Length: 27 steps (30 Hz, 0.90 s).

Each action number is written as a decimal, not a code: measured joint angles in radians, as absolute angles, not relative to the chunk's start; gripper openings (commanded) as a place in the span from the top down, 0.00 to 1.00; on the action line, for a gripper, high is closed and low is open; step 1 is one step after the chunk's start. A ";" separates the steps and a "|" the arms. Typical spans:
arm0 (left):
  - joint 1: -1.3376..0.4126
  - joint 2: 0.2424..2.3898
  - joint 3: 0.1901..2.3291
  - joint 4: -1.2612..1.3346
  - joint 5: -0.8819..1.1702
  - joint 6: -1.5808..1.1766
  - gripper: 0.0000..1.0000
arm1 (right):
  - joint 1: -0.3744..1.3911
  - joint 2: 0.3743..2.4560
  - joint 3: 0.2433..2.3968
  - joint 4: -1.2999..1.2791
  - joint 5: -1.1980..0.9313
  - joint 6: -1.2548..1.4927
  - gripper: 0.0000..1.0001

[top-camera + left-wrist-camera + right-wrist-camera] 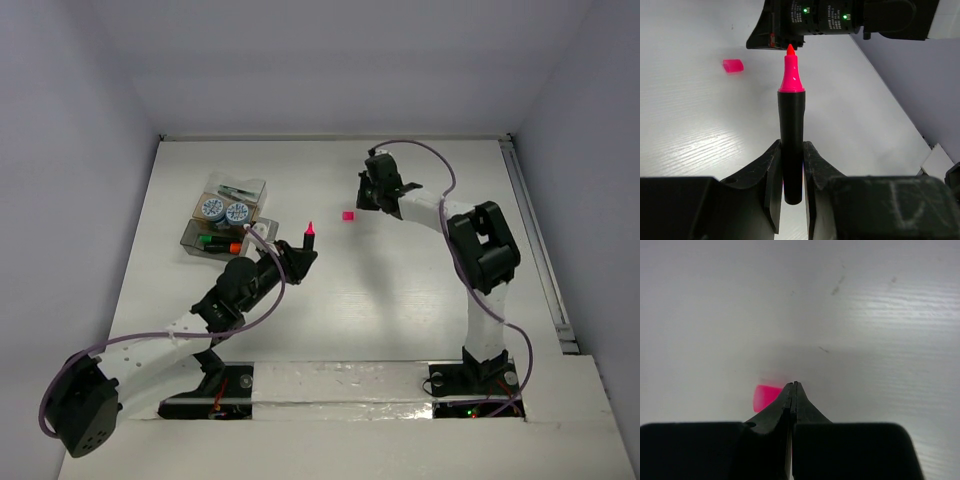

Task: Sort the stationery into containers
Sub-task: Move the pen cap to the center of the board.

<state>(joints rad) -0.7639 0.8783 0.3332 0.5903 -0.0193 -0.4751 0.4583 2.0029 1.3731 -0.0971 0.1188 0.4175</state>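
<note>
Containers [225, 215] sit clustered on the table [400, 300], far-left, near my left gripper [300, 252]. That gripper is clamped on the black barrel of a pink marker [791, 125], tip up and uncapped, held above the table. My right gripper [792, 390] is far-centre with jaws pressed together, nothing between them. Near box holds markers [215, 243] with green and orange ends. Middle box holds two discs [212, 208], side by side. Far box holds thin pens [238, 189], detail too small to tell. Pink cap [765, 396] lies on the table just beside my right fingertips, apart from the marker.
</note>
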 measured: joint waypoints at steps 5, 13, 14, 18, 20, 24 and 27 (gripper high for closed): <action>-0.764 0.855 0.333 0.586 -0.037 -0.471 1.00 | 0.458 2.123 1.520 -0.098 0.053 0.407 1.00; -0.757 0.841 0.333 0.573 -0.043 -0.467 1.00 | 0.472 2.230 1.616 -0.129 -0.013 0.396 1.00; -0.757 0.836 0.333 0.573 -0.045 -0.467 1.00 | 0.475 2.230 1.615 -0.129 -0.017 0.396 1.00; -0.756 0.827 0.333 0.572 -0.047 -0.467 1.00 | 0.490 2.226 1.604 -0.119 -0.029 0.395 1.00; -0.756 0.827 0.333 0.571 -0.047 -0.467 1.00 | 0.493 2.218 1.587 -0.109 -0.039 0.391 1.00; -0.756 0.827 0.333 0.570 -0.047 -0.467 1.00 | 0.499 2.193 1.549 -0.103 -0.057 0.381 1.00; -0.756 0.827 0.333 0.570 -0.047 -0.467 1.00 | 0.501 2.160 1.502 -0.101 -0.060 0.375 1.00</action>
<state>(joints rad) -0.7555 0.8272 0.3332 0.5705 -0.0471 -0.4671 0.5011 2.1597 1.5017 -0.1013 -0.0601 0.3752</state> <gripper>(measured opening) 0.148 0.009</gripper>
